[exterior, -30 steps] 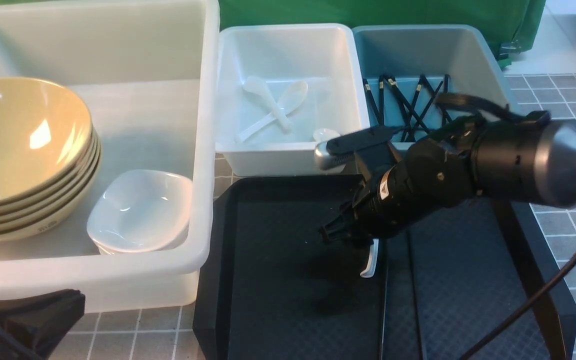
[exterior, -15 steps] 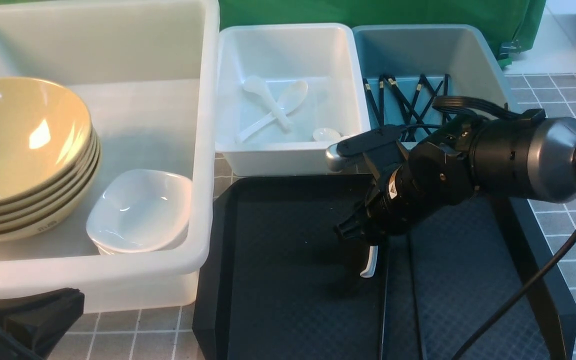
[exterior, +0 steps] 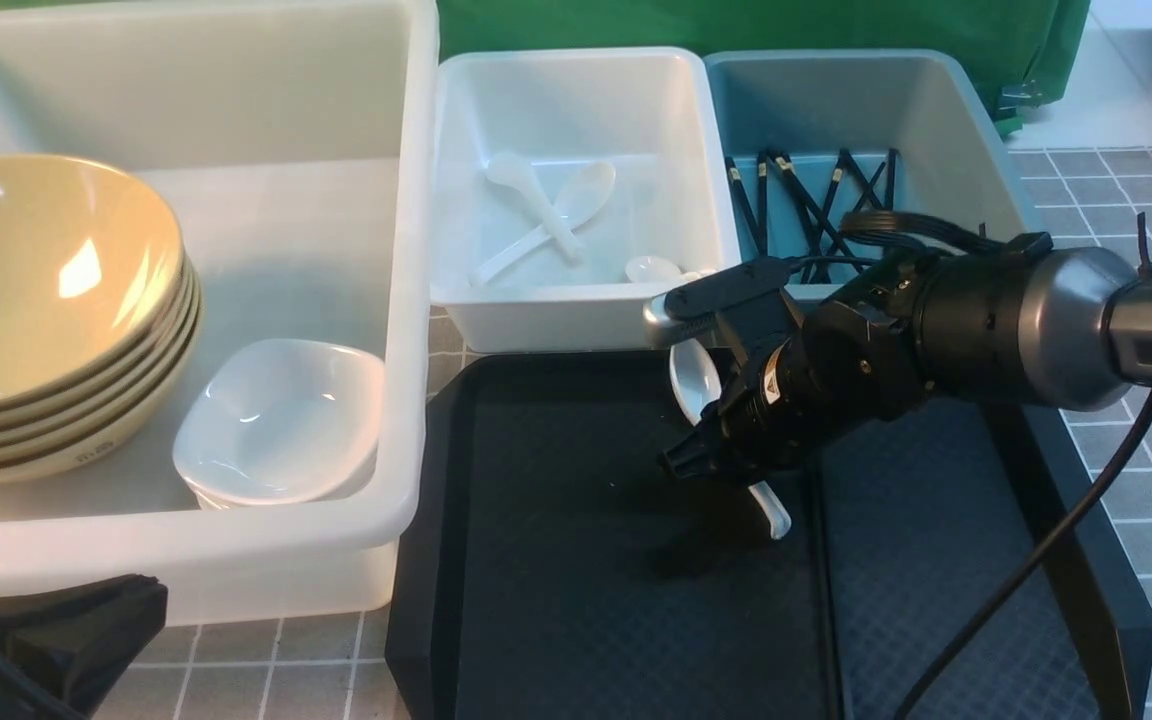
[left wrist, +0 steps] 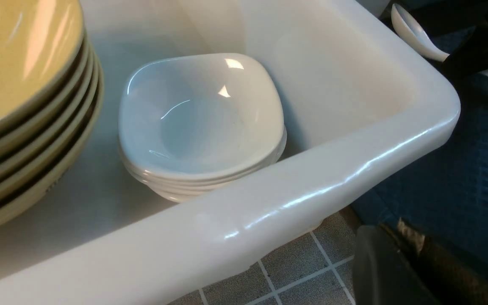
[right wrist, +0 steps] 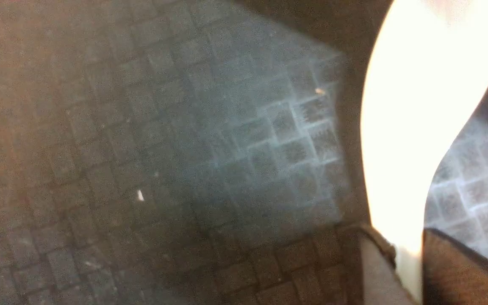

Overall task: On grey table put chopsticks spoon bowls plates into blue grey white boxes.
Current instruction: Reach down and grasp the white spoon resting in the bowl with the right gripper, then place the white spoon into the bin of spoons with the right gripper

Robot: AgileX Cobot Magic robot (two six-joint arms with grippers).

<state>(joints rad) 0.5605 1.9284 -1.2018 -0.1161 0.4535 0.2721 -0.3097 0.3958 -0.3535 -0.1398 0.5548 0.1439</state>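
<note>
Off the near left corner of the black tray (exterior: 556,600), well above the grey tiled counter (exterior: 266,650), the left tool (exterior: 66,630) shows as a dark shape with its jaws closed together. Left of the tray, and just beside its left edge, stands the large translucent tub (exterior: 406,300). A stack of yellowish-olive bowls (exterior: 36,270) sits on the side of the tub farthest from the tray. A stack of rounded-square white dishes (exterior: 276,420) is nested in the tub's near corner closest to the tray, close against the wall.

Behind the tray's far left part is the white bin (exterior: 576,320). Two crossed white soup spoons (exterior: 546,215) lie in it, and a third soup spoon (exterior: 651,268) lies against its front wall.

Over the tray, near the middle of its far half, the right tool (exterior: 726,465) reaches in from the right and is clamped narrowly on the handle of a white spoon (exterior: 694,380). The spoon's scoop points toward the tray's far edge. The tip of its handle comes out on the near side, low over the tray's surface, and whether it touches the tray I cannot tell. The right wrist view shows the bright white handle pinched between the tool's pads (right wrist: 375,271), with the tray's diamond texture beneath.

Behind the tray's far right part is the blue-grey bin (exterior: 976,130), holding a loose heap of black chopsticks (exterior: 816,200) with small gold bands.
</note>
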